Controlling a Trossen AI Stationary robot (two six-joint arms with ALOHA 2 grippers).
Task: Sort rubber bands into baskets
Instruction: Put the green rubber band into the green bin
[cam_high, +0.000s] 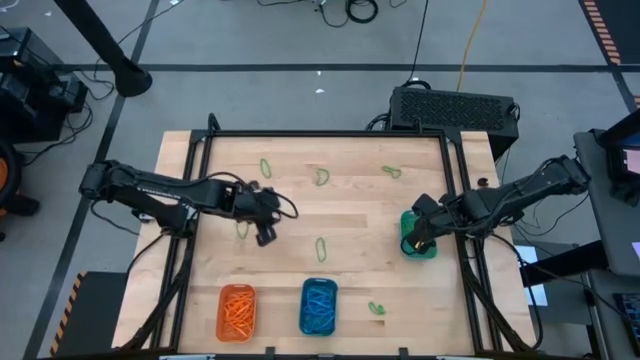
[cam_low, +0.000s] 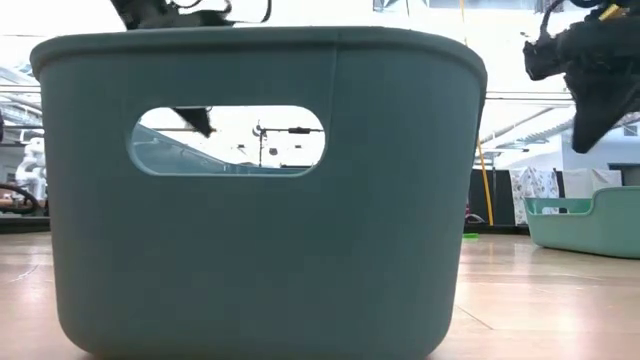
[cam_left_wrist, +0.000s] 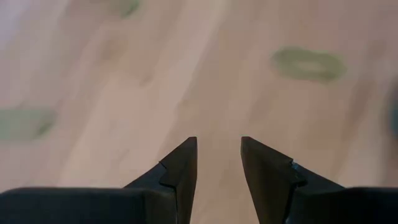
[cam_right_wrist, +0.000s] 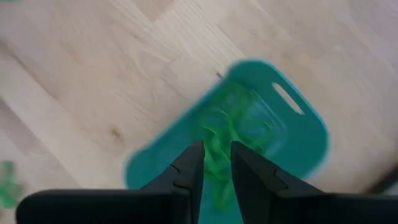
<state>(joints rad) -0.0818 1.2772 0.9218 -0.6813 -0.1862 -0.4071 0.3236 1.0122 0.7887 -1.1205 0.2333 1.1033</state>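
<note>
Orange (cam_high: 237, 311) & blue plastic trays (cam_high: 318, 306): filled. Right gripper (cam_right_wrist: 216, 167), part-open, nothing held, over teal plastic tray (cam_right_wrist: 298, 140). Approx. six green elastic loops (cam_high: 321, 248) left; left gripper (cam_left_wrist: 218, 163) open.

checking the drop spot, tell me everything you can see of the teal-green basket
The teal-green basket is a small rounded-rectangular tray of smooth plastic with shallow walls and a slot handle in one end. It sits flat on the wooden table near the right edge, apart from the orange and blue baskets. A tangle of green rubber bands lies inside. The right gripper hangs directly over it, fingers slightly apart, with nothing between the tips.
</note>
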